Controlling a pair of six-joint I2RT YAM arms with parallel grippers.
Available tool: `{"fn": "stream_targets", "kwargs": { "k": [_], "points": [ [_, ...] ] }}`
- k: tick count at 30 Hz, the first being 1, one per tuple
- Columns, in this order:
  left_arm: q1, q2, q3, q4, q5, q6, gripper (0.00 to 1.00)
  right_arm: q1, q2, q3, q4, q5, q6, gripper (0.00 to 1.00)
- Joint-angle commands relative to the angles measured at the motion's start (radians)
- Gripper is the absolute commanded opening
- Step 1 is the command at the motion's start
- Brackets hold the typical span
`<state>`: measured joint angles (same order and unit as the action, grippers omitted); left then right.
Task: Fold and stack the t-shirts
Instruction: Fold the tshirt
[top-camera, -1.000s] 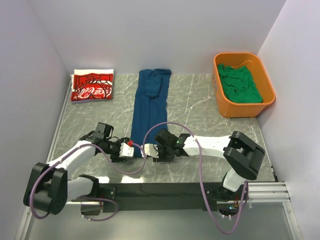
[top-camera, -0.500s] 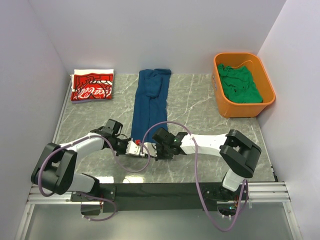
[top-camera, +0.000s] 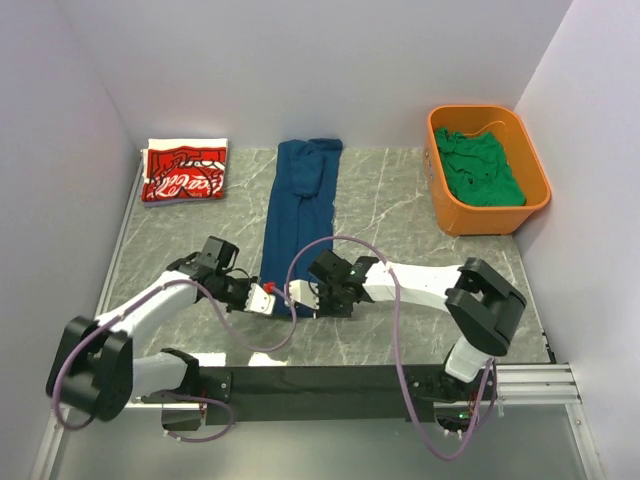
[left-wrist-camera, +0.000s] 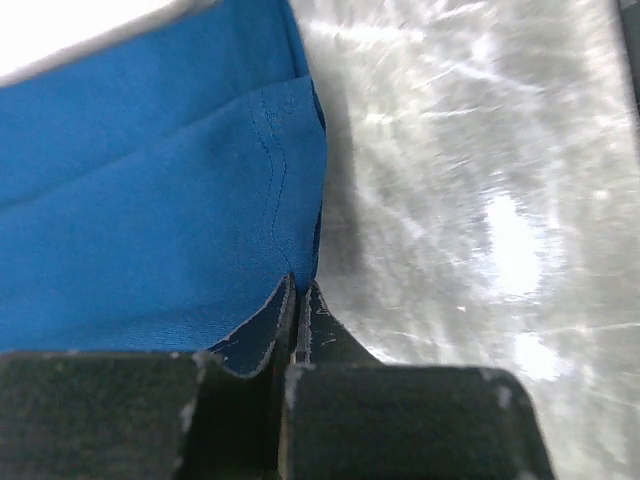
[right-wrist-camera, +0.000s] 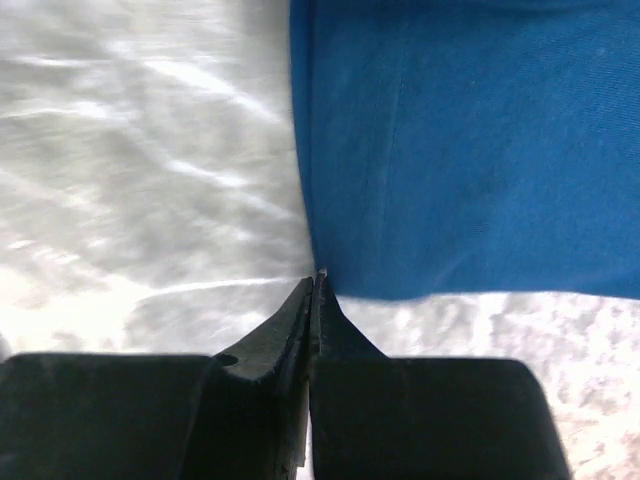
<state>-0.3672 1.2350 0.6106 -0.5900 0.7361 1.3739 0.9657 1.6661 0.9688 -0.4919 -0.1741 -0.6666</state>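
Observation:
The navy blue t-shirt lies folded into a long narrow strip running from the back of the table toward me. My left gripper is at the strip's near left corner. In the left wrist view it is shut, with the blue hem pinched at its tips. My right gripper is at the near right corner. It is shut, and the corner of the blue cloth meets its tips. The red t-shirt lies folded at the back left. The green t-shirt is bunched in a tub.
The orange plastic tub stands at the back right by the right wall. White walls close in the grey marbled table on three sides. A black rail carrying the arm bases runs along the near edge.
Both grippers have closed at the near end of the navy strip. The left arm shifted only slightly, and the right gripper stayed almost in place.

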Motion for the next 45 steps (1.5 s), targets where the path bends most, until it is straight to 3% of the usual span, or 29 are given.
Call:
{"fn": "stream_targets", "kwargs": {
  "k": [1, 7, 11, 17, 22, 23, 30, 40, 43, 45],
  "points": [
    [-0.01, -0.1, 0.018, -0.163, 0.098, 0.054, 0.01, 0.039, -0.121, 0.004, -0.074, -0.071, 0.038, 0.0],
    [-0.029, -0.265, 0.009, -0.332, 0.158, 0.047, 0.01, 0.125, -0.239, -0.013, -0.141, -0.136, 0.108, 0.0],
    [-0.033, -0.325, -0.021, -0.324, 0.151, -0.019, 0.01, 0.128, -0.267, -0.051, -0.145, -0.127, 0.107, 0.0],
    [-0.036, -0.298, -0.055, -0.278, 0.118, -0.015, 0.01, 0.145, -0.255, -0.122, -0.019, -0.071, 0.163, 0.54],
    [-0.036, -0.244, -0.051, -0.263, 0.105, -0.002, 0.01, 0.149, -0.209, -0.136, 0.093, -0.053, 0.206, 0.58],
    [-0.036, -0.243, -0.051, -0.261, 0.106, -0.004, 0.01, 0.159, -0.209, -0.14, 0.107, -0.051, 0.205, 0.68],
    [-0.036, -0.241, -0.06, -0.245, 0.098, -0.012, 0.01, 0.182, -0.174, -0.143, 0.144, -0.106, 0.167, 0.68],
    [-0.035, -0.264, -0.071, -0.237, 0.088, -0.036, 0.01, 0.185, -0.013, -0.05, 0.05, -0.125, 0.162, 0.62],
    [-0.035, -0.279, -0.084, -0.229, 0.091, -0.039, 0.01, 0.185, 0.029, -0.041, 0.035, -0.091, 0.165, 0.54],
    [-0.036, -0.284, -0.094, -0.226, 0.092, -0.039, 0.01, 0.185, 0.061, -0.042, 0.021, -0.067, 0.16, 0.37]
  ]
}}
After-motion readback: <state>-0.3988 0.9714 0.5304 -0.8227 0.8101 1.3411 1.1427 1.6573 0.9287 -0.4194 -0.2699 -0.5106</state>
